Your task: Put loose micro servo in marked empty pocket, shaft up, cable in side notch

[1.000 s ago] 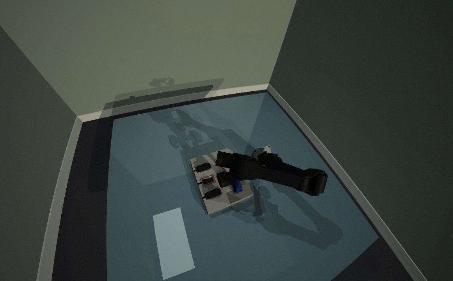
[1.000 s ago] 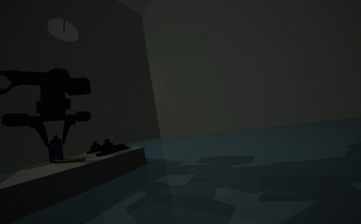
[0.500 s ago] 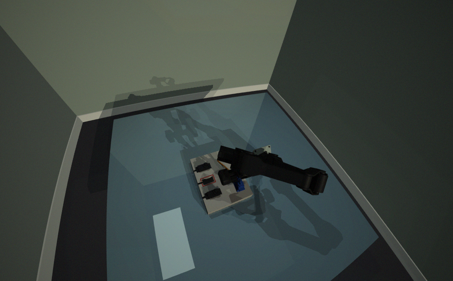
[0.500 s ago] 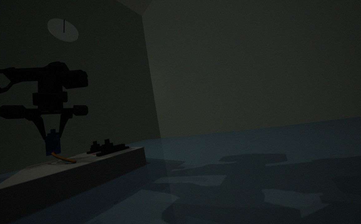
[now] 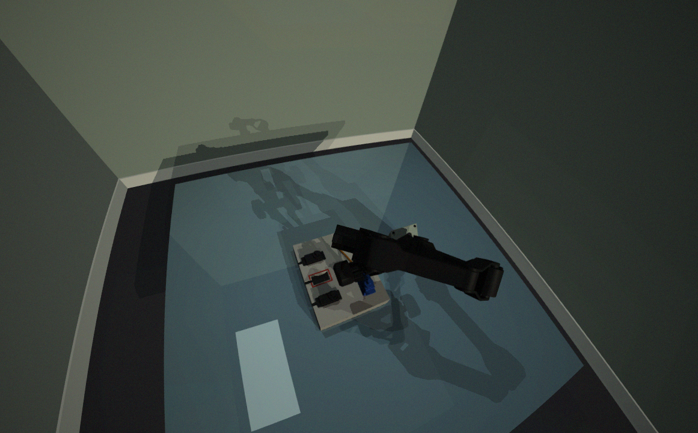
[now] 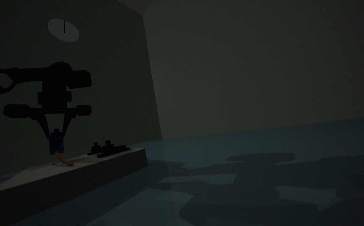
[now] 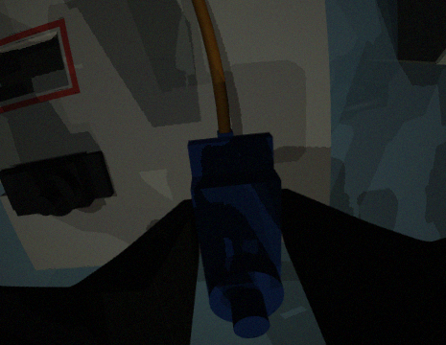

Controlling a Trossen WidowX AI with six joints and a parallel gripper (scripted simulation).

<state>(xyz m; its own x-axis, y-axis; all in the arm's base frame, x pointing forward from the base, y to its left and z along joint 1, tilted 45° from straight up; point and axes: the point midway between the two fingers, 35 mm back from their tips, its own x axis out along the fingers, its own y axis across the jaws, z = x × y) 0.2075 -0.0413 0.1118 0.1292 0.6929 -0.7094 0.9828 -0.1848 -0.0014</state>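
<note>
Dim room, blue tabletop, a few fixed features

A pale rectangular patch (image 5: pixel 266 374) lies on the blue tabletop (image 5: pixel 211 242); a pale round wall disc (image 6: pixel 63 29) bears a dark vertical line; two black installed servos (image 5: pixel 312 257) flank the red-outlined spot.

My arm (image 5: pixel 421 261) covers deck (image 5: pixel 340 317) far-right part in top view. Servo (image 7: pixel 238 224) mounting ears unseen behind my fingers. Cable (image 7: pixel 206 38) cut off by wrist view's upper edge.

You have open air under the lifted servo (image 6: pixel 56 143); black seated servos (image 6: pixel 108 148) flank the red-marked pocket (image 5: pixel 320 278), narrowing your way in.
</note>
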